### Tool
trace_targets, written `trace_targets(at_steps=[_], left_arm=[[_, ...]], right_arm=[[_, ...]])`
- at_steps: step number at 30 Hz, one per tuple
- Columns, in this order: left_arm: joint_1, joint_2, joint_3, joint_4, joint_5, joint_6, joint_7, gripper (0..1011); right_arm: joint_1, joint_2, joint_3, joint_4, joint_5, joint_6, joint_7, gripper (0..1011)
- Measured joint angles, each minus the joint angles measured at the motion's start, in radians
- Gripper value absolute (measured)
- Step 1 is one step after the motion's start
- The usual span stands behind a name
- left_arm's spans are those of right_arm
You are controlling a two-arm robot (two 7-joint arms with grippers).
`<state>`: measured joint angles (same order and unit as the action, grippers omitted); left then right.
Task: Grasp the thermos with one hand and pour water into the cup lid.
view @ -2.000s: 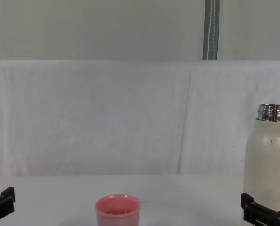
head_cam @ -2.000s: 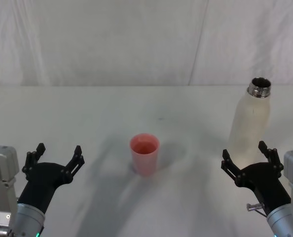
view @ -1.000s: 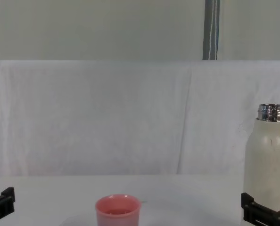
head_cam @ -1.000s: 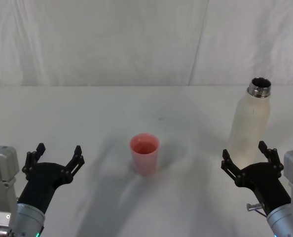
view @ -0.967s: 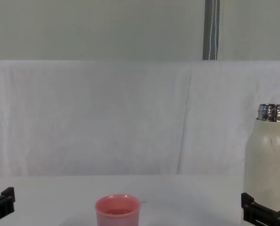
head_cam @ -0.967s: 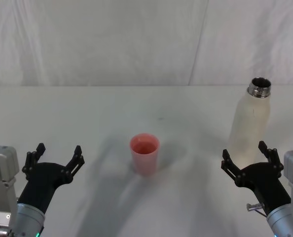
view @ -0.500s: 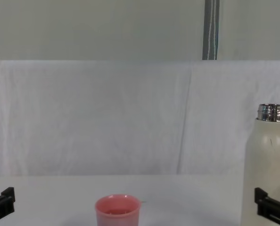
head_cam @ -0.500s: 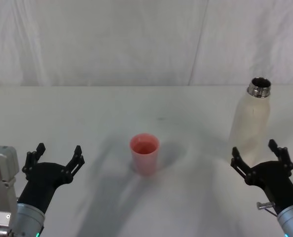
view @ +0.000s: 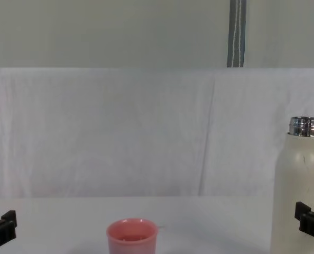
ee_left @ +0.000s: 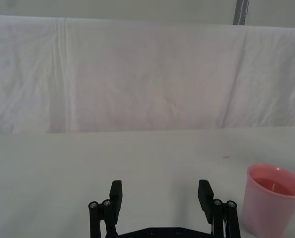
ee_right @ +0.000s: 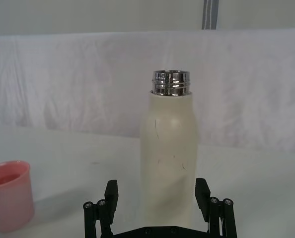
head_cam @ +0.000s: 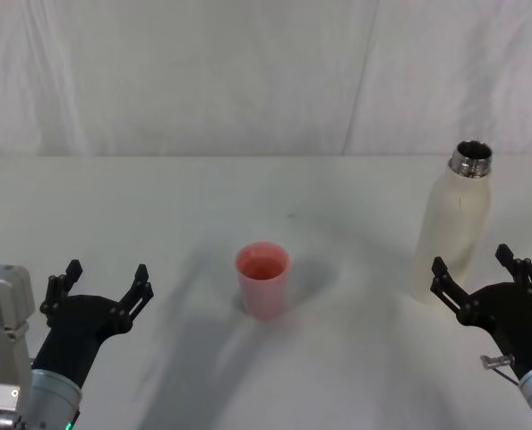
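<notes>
1. The thermos (head_cam: 453,224) stands upright on the white tabletop (head_cam: 248,197), at the robot's right, its steel neck uncapped.
2. The cup lid (head_cam: 263,279) sits upright near the middle of the tabletop, well apart from the thermos and to its left; the inside looks pink, and I cannot tell whether it holds water.
3. The right gripper (head_cam: 483,276) hovers low at the near right, just in front of the thermos base, fingers spread wide and grasping nothing. In the right wrist view the thermos (ee_right: 169,163) rises between the two fingertips, beyond them, not touched.
4. The left gripper (head_cam: 103,287) rests at the near left, well apart from the cup lid, fingers likewise spread and empty.
5. A white cloth backdrop (head_cam: 203,81) hangs behind the tabletop.
</notes>
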<state>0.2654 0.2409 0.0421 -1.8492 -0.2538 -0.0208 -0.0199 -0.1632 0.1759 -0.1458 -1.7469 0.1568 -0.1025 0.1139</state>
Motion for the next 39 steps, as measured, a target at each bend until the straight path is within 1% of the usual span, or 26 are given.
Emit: trace_targets(at_steps=[2, 9, 17, 18, 22, 24, 39], left_arm=[[0.0, 0.0, 0.0, 0.0, 0.0, 0.0, 0.0, 1001], [0.0, 0.0, 0.0, 0.0, 0.0, 0.0, 0.0, 1001], [0.0, 0.0, 0.0, 0.0, 0.0, 0.0, 0.0, 1001], [0.0, 0.0, 0.0, 0.0, 0.0, 0.0, 0.0, 1001], [0.0, 0.0, 0.0, 0.0, 0.0, 0.0, 0.0, 1001], [0.0, 0.0, 0.0, 0.0, 0.0, 0.0, 0.0, 1001], [0.0, 0.0, 0.0, 0.0, 0.0, 0.0, 0.0, 1001]], right_arm=[[0.01, -0.004, 0.006, 0.013, 0.011, -0.005, 0.019, 1000], [0.038, -0.012, 0.015, 0.05, 0.026, -0.013, 0.048, 1000], [0.067, -0.021, 0.019, 0.096, 0.028, -0.029, 0.058, 1000], [0.079, -0.023, 0.019, 0.111, 0.027, -0.033, 0.062, 1000], [0.095, -0.025, 0.018, 0.13, 0.024, -0.037, 0.064, 1000], [0.113, -0.028, 0.018, 0.152, 0.023, -0.042, 0.067, 1000], [0.173, -0.031, 0.017, 0.227, 0.02, -0.054, 0.082, 1000]])
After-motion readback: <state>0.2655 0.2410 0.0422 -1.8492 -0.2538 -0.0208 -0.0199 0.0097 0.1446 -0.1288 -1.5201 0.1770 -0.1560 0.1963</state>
